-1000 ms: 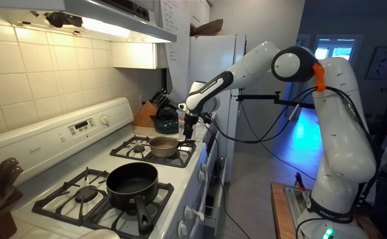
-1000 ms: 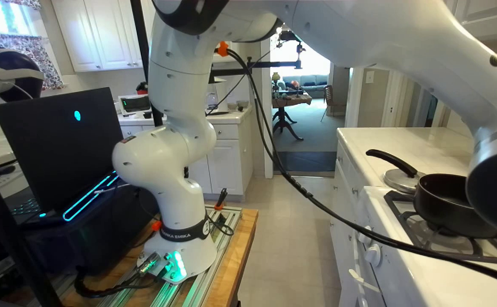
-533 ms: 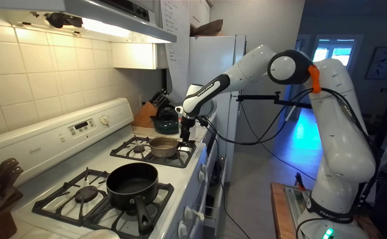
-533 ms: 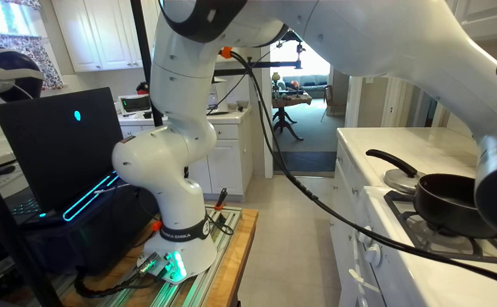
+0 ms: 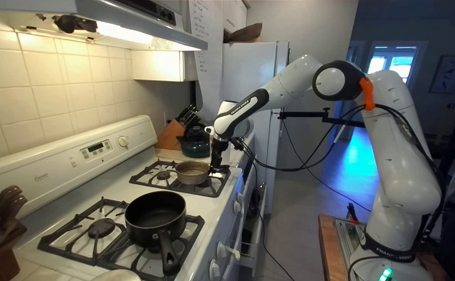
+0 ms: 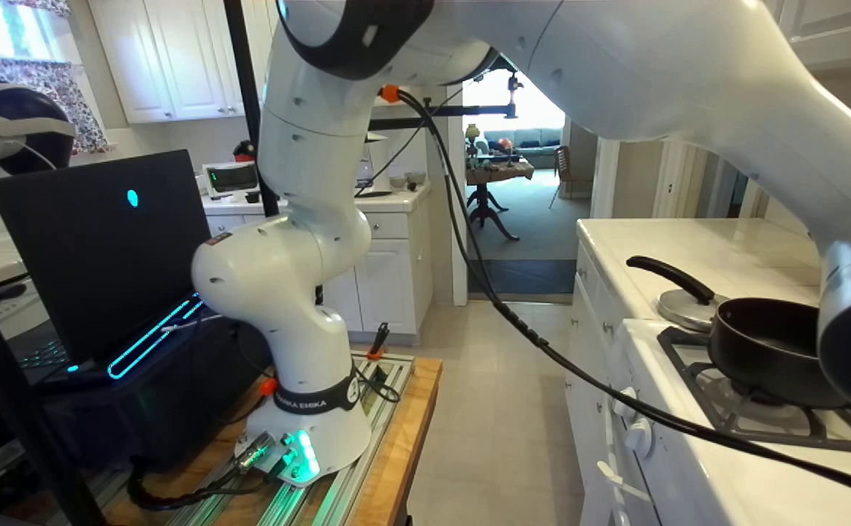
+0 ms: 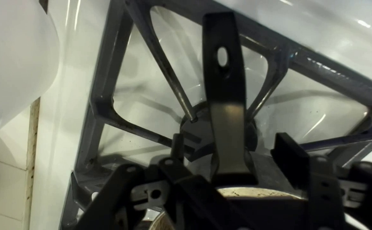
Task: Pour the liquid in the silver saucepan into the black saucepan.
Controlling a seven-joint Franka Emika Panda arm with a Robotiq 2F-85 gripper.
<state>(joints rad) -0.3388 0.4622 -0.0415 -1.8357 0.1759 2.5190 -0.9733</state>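
The silver saucepan (image 5: pixel 192 178) sits beside the tool (image 7: pixel 230 145), handle (image 7: pixel 226 95) between the parted fingers (image 7: pixel 290 159).

White, smooth, hard-shelled arm (image 5: pixel 389 136) stands on its white, rounded base (image 6: pixel 341 438), green light (image 6: pixel 305 454) lit there in both exterior views. Black-covered elbow (image 5: pixel 334 82) bent high; white, tapering forearm (image 5: pixel 289 82) slopes down to the white, rounded wrist (image 5: pixel 227 124). Black, angular, metal-linked fingers (image 7: pixel 290 159) hang under it, pointing roughly down. In the wrist view they stand parted, wide gap between them.
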